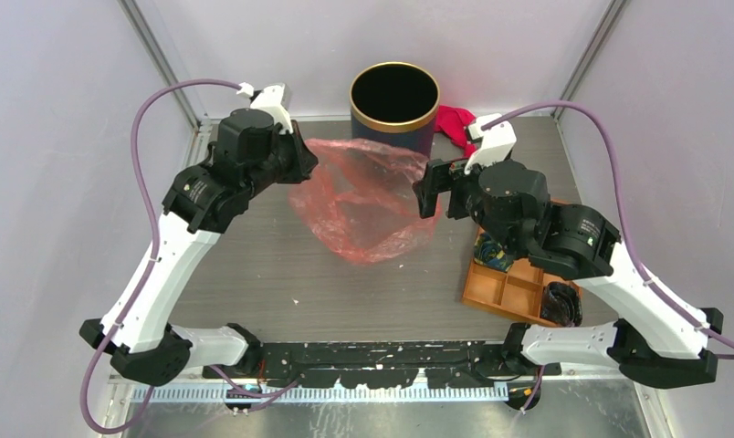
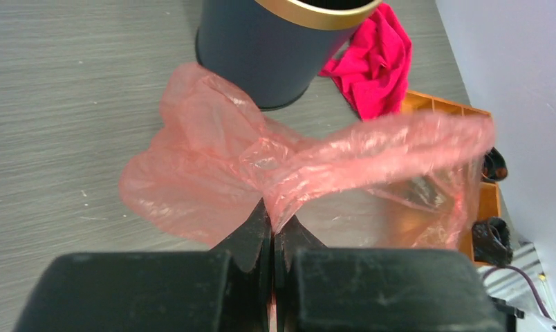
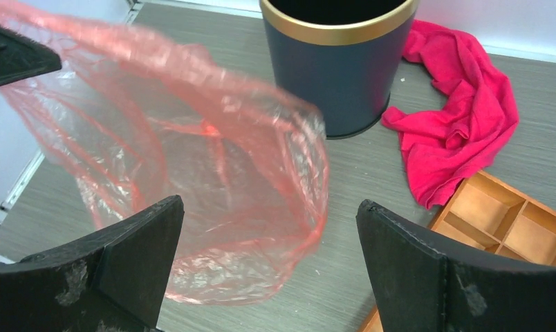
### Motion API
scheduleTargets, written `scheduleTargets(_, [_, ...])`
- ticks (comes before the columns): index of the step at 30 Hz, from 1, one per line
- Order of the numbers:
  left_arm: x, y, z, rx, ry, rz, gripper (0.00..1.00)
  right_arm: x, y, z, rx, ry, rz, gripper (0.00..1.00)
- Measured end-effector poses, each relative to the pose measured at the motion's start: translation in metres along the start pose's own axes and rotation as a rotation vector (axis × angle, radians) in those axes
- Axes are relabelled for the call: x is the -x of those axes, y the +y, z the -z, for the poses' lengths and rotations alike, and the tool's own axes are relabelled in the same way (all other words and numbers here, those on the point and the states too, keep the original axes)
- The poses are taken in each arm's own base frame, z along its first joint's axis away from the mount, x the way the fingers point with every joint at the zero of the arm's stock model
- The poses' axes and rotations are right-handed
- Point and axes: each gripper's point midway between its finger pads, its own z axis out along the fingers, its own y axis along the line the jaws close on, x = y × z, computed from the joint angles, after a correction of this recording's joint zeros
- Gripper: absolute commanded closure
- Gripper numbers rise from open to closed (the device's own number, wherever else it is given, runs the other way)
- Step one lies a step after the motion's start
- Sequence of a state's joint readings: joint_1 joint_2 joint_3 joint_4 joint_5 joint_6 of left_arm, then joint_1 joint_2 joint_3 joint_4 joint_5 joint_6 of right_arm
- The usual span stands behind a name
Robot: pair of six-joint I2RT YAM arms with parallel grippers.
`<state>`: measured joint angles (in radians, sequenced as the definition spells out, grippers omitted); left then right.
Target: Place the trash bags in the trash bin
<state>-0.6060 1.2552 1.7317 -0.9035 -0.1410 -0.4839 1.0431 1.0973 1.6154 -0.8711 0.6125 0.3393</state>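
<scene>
Top external view: a grey table (image 1: 254,265) is recorded, with the left arm (image 1: 176,246) and right arm (image 1: 619,274) both reaching inward from the near edge.

Between them, a thin pink-red bag (image 1: 363,201) is seen spread open, wrinkled and glossy. It is located on the near side of the bin (image 1: 382,139), wholly outside it, with its far edge crossing the foot of the bin wall in this view. Whether its lower part rests on the table cannot be told.

The bin is found upright at the far middle of the table, dark navy with a gold rim.

An orange tray (image 1: 491,287) with compartments is noted at the right, partly hidden under the right arm. A magenta cloth (image 1: 455,120) is crumpled just beside the bin, on its right.

The left gripper (image 1: 307,162) is closed tight, and a gathered edge of the bag is pinched between its fingertips; the film runs out from that pinch toward the right. The right gripper (image 1: 429,187) is spread fully wide and nothing is held in it. The bag's right edge is seen just ahead of its jaws; contact cannot be confirmed.
</scene>
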Motion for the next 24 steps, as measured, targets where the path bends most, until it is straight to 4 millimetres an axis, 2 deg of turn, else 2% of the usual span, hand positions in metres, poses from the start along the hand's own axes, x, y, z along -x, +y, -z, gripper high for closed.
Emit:
scheduleTargets(3, [0.004,0.008,0.001,0.040,-0.021,-0.017,1.00,0.002,-0.003,-0.006,-0.034,-0.011,-0.005,0.00])
scheduleTargets(6, [0.011,0.022,0.005,0.115,-0.051,-0.048,1.00,0.009,-0.004,-0.025,-0.069,0.005,-0.006,0.00])
scheduleTargets(10, [0.023,0.045,0.017,0.228,-0.107,-0.089,1.00,0.006,-0.008,-0.070,-0.101,0.058,-0.020,0.00])
scheduleTargets(13, [0.029,0.052,0.028,0.258,-0.141,-0.096,1.00,0.003,-0.010,-0.095,-0.100,0.102,-0.014,0.00])
scheduleTargets(19, [0.035,0.060,0.051,0.276,-0.187,-0.101,0.99,0.027,0.007,-0.146,-0.011,0.096,0.042,0.00])
scheduleTargets(23, [0.027,0.066,0.067,0.275,-0.194,-0.098,1.00,0.046,0.021,-0.188,0.065,0.078,0.078,0.00])
scheduleTargets(24, [0.025,0.068,0.071,0.273,-0.198,-0.097,1.00,0.048,0.015,-0.195,0.058,0.075,0.076,0.00])
